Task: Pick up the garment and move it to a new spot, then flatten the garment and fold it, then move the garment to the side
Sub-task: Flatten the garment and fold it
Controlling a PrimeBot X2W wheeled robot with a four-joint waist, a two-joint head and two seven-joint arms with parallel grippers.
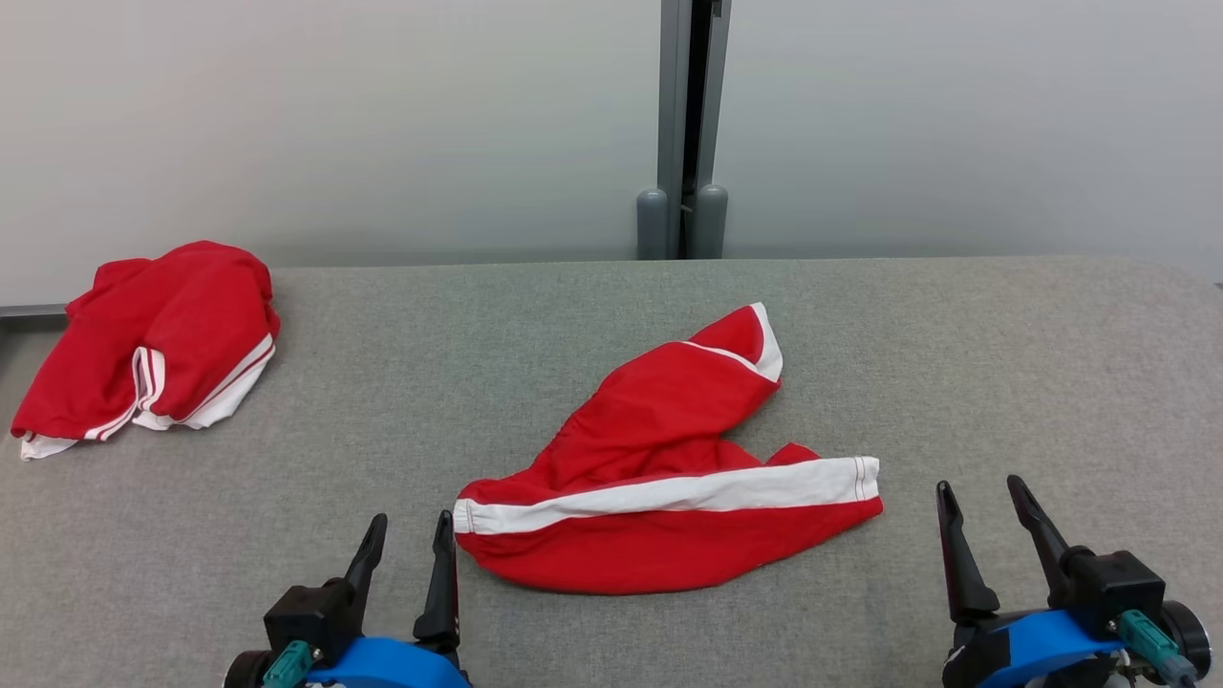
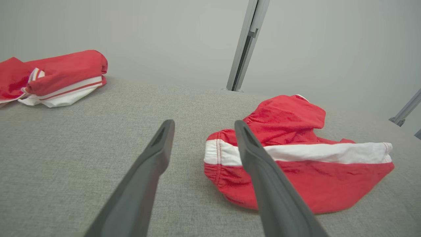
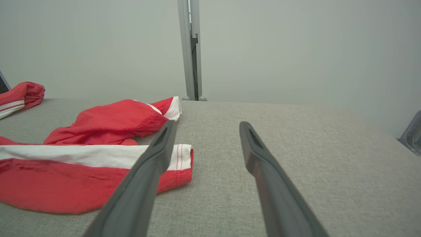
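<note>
A grey fabric-covered table (image 1: 239, 554) spans the head view. Near its far left corner lies a crumpled red bundle (image 1: 162, 334) with white stripes. Behind the table stands a plain pale wall (image 1: 334, 115), split by an upright grey post (image 1: 683, 115) with two rounded grey caps (image 1: 653, 222) at its foot.

I find nothing to read here: no lettering, label, brand mark or number on the crumpled red garment with the white stripe (image 1: 650, 440), nor on the grey fabric table (image 1: 955, 363).
</note>
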